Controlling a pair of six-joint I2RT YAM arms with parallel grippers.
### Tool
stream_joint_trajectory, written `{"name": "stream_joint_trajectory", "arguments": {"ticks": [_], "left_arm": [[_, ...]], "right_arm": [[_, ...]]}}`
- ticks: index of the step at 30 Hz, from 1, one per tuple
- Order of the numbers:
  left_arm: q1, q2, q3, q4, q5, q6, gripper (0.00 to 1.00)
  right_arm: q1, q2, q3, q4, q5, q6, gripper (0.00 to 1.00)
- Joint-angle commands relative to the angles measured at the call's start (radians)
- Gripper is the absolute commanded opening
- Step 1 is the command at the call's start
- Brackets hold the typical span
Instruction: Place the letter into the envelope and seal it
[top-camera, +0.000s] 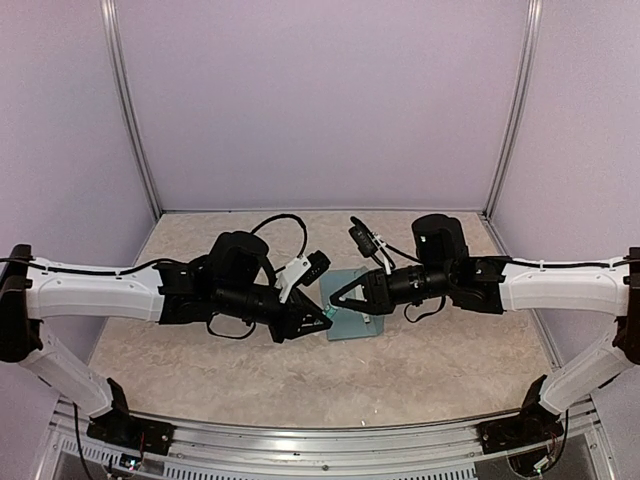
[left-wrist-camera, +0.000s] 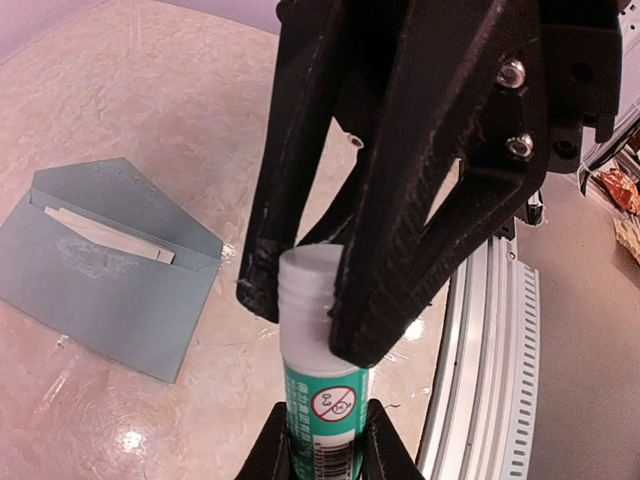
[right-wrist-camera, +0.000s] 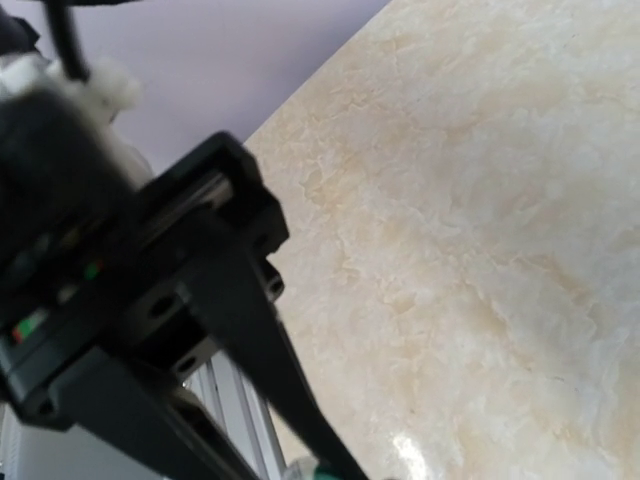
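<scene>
A glue stick (left-wrist-camera: 325, 400) with a green label and a white cap (left-wrist-camera: 305, 285) is held in the air between both grippers. My left gripper (left-wrist-camera: 322, 445) is shut on its green body. My right gripper (left-wrist-camera: 300, 310) comes from the opposite side, its fingers (left-wrist-camera: 390, 300) closed on the white cap. In the top view the two grippers, left (top-camera: 312, 320) and right (top-camera: 335, 300), meet tip to tip over the table's middle. The teal-blue envelope (left-wrist-camera: 100, 290) lies flat with its flap open and the white letter (left-wrist-camera: 110, 235) tucked inside. It also shows below the grippers in the top view (top-camera: 360, 322).
The table is beige marble (right-wrist-camera: 480, 200). An aluminium rail (left-wrist-camera: 480, 350) runs along the near edge. Lilac walls with metal posts (top-camera: 130, 120) enclose the back and sides. A black cable (top-camera: 285, 222) loops above the left wrist.
</scene>
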Motion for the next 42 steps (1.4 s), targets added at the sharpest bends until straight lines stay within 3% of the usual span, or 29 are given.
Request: {"name": "stream_joint_trajectory", "arguments": {"ticks": [1,8,18,21,27,32,42], "left_arm": [[-0.017,0.012,0.027,-0.014,-0.031,0.012,0.14],[-0.042,0.026,0.028,-0.027,-0.058,0.022,0.07],[-0.045,0.04,0.028,-0.033,-0.083,0.021,0.05],[-0.02,0.035,0.028,-0.024,-0.071,-0.006,0.05],[0.16,-0.035,-0.017,0.105,0.07,-0.142,0.06],[0.281,-0.101,-0.049,0.173,0.125,-0.201,0.07],[0.3,-0.124,-0.051,0.171,0.129,-0.203,0.07]], "right_arm": [[0.005,-0.012,0.037,-0.03,0.066,0.005,0.08],[-0.049,-0.028,0.055,-0.039,0.066,0.033,0.08],[-0.127,-0.095,0.06,-0.111,0.101,-0.01,0.08],[-0.134,-0.114,0.052,-0.157,0.203,-0.055,0.09],[-0.155,-0.055,0.017,-0.278,0.607,-0.112,0.09],[-0.223,0.031,-0.051,-0.226,0.709,-0.114,0.09],[-0.288,0.221,-0.047,-0.205,0.781,-0.156,0.1]]}}
